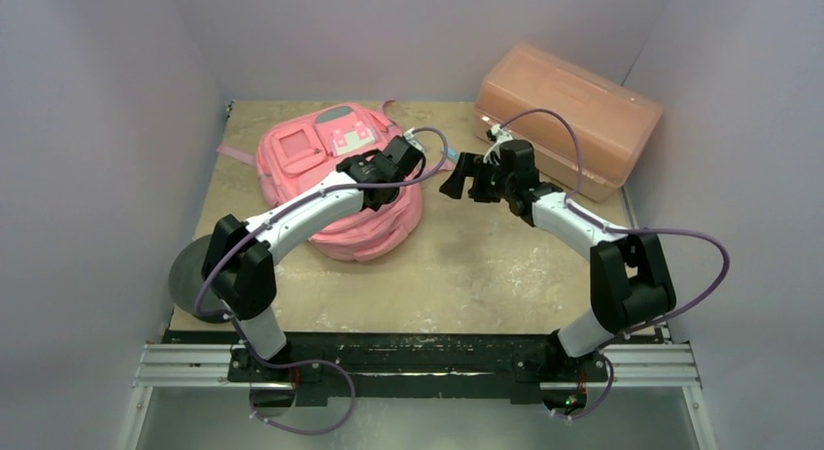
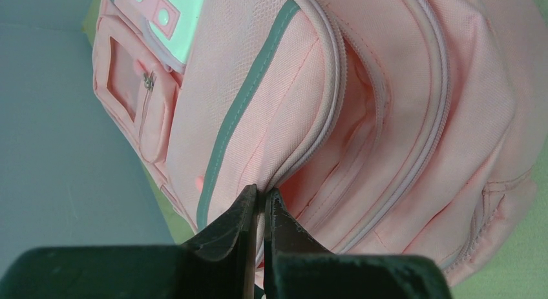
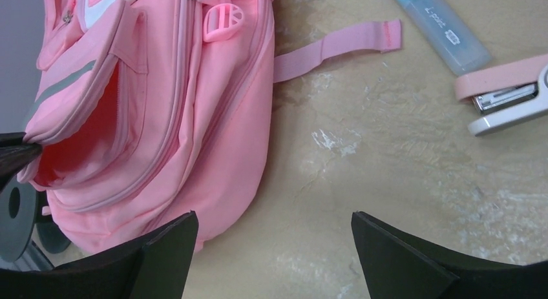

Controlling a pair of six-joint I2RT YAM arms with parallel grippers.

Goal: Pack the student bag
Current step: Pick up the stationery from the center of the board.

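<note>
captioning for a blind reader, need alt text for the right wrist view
The left gripper pinches open a pocket of the pink student bag. The open right gripper hovers beside it, near a stapler and blue case.

The top external camera looks down from high behind the near edge of the table (image 1: pixel 486 265), far enough off to take in all of it. The left wrist camera sits close against the student bag (image 2: pixel 388 118). The right wrist camera looks down from the bag's right. All three views share the bag.

Pale lilac walls (image 1: pixel 97 129) enclose a scuffed beige tabletop (image 1: pixel 486 265) under even light.
</note>
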